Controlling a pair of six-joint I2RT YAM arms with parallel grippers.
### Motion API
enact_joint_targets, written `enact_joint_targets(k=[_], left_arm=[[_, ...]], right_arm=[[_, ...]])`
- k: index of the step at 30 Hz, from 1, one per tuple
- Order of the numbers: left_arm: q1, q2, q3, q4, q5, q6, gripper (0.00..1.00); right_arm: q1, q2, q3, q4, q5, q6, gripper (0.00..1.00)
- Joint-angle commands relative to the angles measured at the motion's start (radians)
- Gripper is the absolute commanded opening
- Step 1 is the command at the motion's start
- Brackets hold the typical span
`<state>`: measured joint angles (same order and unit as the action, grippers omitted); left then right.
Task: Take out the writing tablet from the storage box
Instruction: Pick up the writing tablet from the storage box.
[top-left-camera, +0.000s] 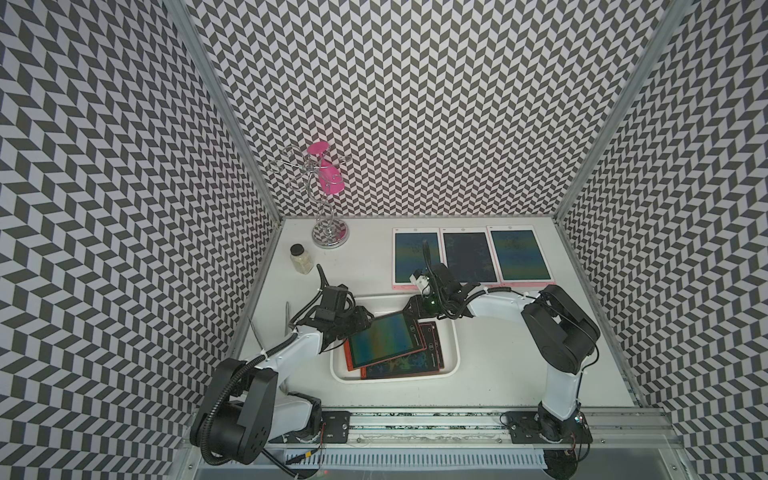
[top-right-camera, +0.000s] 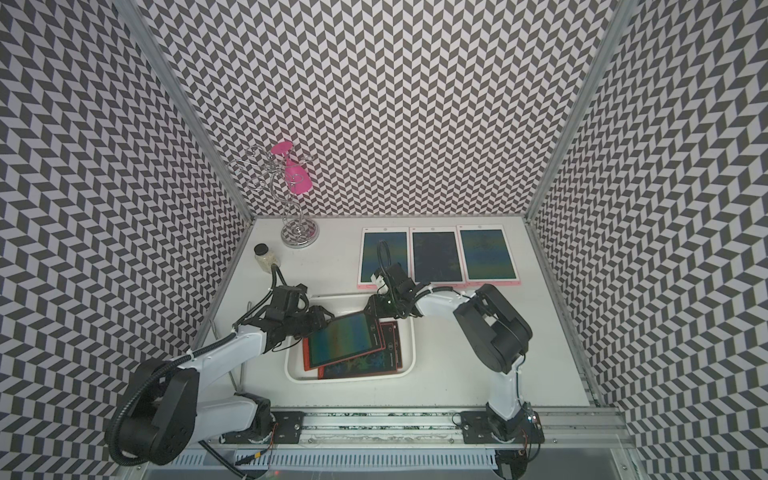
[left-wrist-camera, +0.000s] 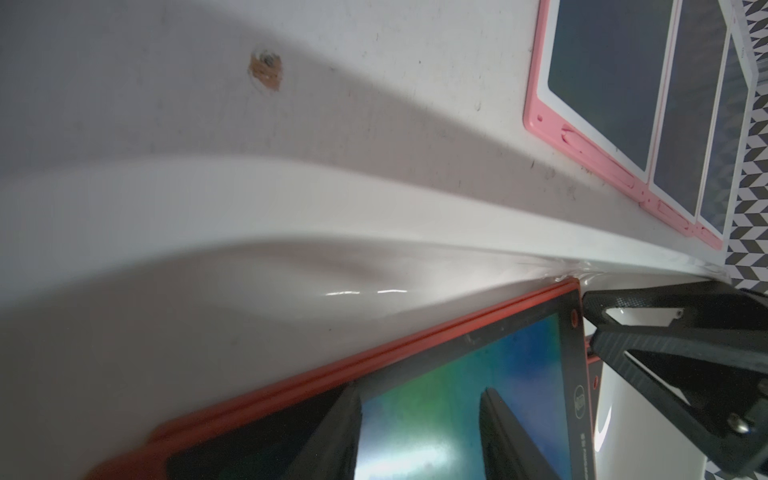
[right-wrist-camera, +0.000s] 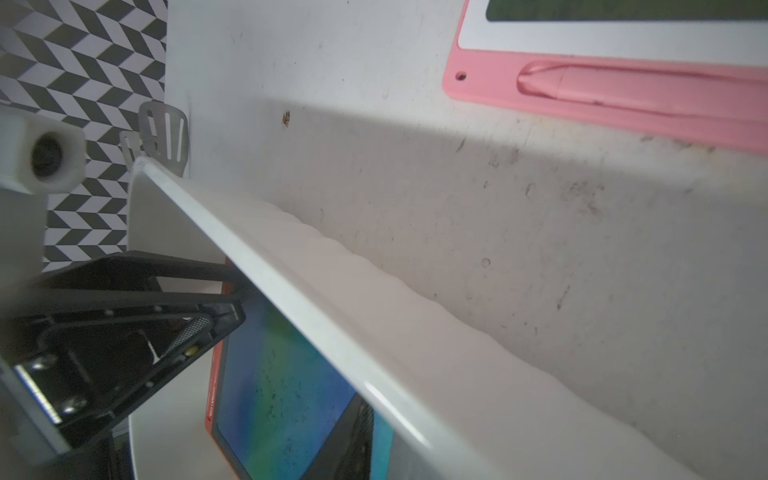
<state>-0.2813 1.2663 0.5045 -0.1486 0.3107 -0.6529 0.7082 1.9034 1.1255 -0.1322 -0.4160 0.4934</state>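
The storage box (top-left-camera: 455, 357) (top-right-camera: 412, 353) is a shallow white tray at mid-table holding a stack of red-framed writing tablets. The top writing tablet (top-left-camera: 382, 338) (top-right-camera: 343, 337) (left-wrist-camera: 478, 374) (right-wrist-camera: 282, 374) lies askew, its far right corner near the far tray wall (left-wrist-camera: 291, 216). My left gripper (top-left-camera: 362, 322) (left-wrist-camera: 419, 390) is at its left end, open, both fingers spread over the screen. My right gripper (top-left-camera: 412, 312) (left-wrist-camera: 590, 320) is at the far right corner, its tips slightly apart. In the right wrist view one finger (right-wrist-camera: 353, 436) shows over the screen; the tray rim (right-wrist-camera: 291, 282) hides the other.
Three pink-framed tablets (top-left-camera: 469, 257) lie in a row at the back right. A wire stand (top-left-camera: 330, 235) with a pink cup and a small jar (top-left-camera: 301, 258) stand at the back left. Metal utensils (top-left-camera: 286, 318) lean by the left wall.
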Motion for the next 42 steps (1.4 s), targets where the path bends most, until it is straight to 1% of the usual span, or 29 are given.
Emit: enact_joint_targets(k=[1, 6, 8, 15, 21, 28, 34, 37, 39, 40, 42], left_arm=[[-0.004, 0.023, -0.024, -0.007, 0.001, -0.013, 0.49], [-0.005, 0.039, -0.026, 0.013, 0.006, -0.013, 0.48], [-0.005, 0.04, -0.031, 0.019, 0.011, -0.013, 0.47], [-0.005, 0.023, -0.031, 0.013, 0.011, -0.011, 0.47], [-0.005, 0.023, -0.042, 0.021, 0.024, -0.016, 0.47], [-0.006, -0.025, -0.035, 0.001, 0.017, -0.022, 0.47], [-0.006, -0.155, -0.017, -0.086, -0.044, -0.021, 0.47], [-0.006, -0.211, 0.013, -0.184, -0.087, -0.012, 0.48], [-0.016, -0.23, 0.019, -0.229, -0.105, -0.025, 0.49], [-0.026, -0.235, 0.016, -0.231, -0.093, -0.031, 0.5], [-0.041, -0.216, 0.034, -0.278, -0.106, -0.051, 0.5]], right_arm=[[-0.003, 0.033, 0.028, 0.026, -0.018, -0.018, 0.38], [-0.003, 0.05, 0.025, 0.037, -0.023, -0.012, 0.38], [-0.003, 0.049, 0.022, 0.033, -0.004, -0.007, 0.38], [-0.002, 0.049, 0.019, 0.041, 0.007, 0.0, 0.38], [-0.001, 0.055, 0.025, 0.023, 0.058, 0.006, 0.38], [-0.001, 0.058, 0.026, 0.042, 0.036, 0.003, 0.38], [-0.001, 0.057, 0.03, 0.041, 0.033, 0.005, 0.38], [-0.001, 0.052, 0.027, 0.04, 0.034, 0.002, 0.38], [0.0, 0.049, 0.026, 0.04, 0.033, 0.003, 0.37], [-0.001, 0.047, 0.025, 0.04, 0.031, 0.002, 0.38], [0.0, 0.043, 0.025, 0.039, 0.031, 0.0, 0.38]])
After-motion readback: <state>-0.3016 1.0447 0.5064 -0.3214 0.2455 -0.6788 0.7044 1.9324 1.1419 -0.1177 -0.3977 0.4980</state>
